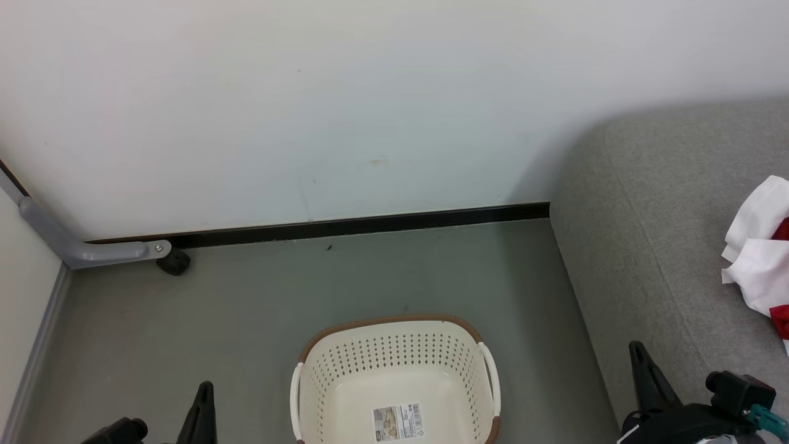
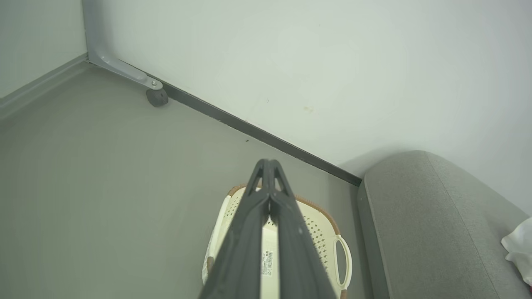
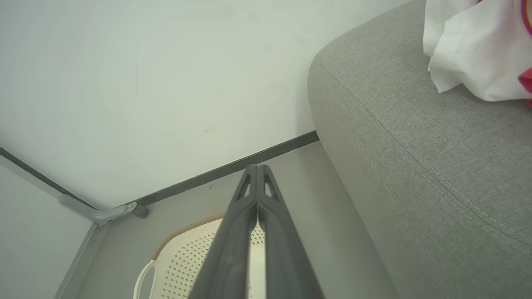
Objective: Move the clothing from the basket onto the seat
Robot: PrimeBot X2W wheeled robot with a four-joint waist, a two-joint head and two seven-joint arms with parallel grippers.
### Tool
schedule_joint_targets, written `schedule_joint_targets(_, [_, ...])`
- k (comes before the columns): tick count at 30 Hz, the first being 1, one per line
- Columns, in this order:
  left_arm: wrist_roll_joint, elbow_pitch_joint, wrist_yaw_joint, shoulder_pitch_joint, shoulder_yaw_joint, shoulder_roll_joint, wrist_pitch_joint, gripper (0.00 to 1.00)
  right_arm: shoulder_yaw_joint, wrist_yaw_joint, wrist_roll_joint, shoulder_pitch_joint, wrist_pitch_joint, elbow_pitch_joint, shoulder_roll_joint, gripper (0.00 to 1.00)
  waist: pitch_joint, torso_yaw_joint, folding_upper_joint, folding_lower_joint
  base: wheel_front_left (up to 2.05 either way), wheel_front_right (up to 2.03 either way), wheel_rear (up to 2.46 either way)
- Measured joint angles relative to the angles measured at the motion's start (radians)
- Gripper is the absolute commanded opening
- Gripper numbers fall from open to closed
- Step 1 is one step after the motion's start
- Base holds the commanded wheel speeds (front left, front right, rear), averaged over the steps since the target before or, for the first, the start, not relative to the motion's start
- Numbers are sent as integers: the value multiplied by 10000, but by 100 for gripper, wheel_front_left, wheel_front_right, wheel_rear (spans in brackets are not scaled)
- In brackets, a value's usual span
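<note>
Head view: the basket stands empty on the floor; the clothing — white and red — lies heaped on the seat.
Left wrist view: left gripper closed tight, empty, the basket beyond it.
Right wrist view: right gripper closed too, holding nothing.
Handling: light, limp fabric, likely to drape — pinch a raised fold.

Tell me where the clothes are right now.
The clothes lie in a heap on the grey sofa seat, at the right edge of the head view, right of the basket on the floor.
</note>
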Motion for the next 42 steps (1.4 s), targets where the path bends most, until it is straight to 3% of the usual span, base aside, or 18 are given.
schedule_joint_targets(42, [-3841,-8,-1043,-408,1724,-943,1490,0,-1333,180,6065,-163,1572,-625,188,0,59,-124,-1,0,0,0,0])
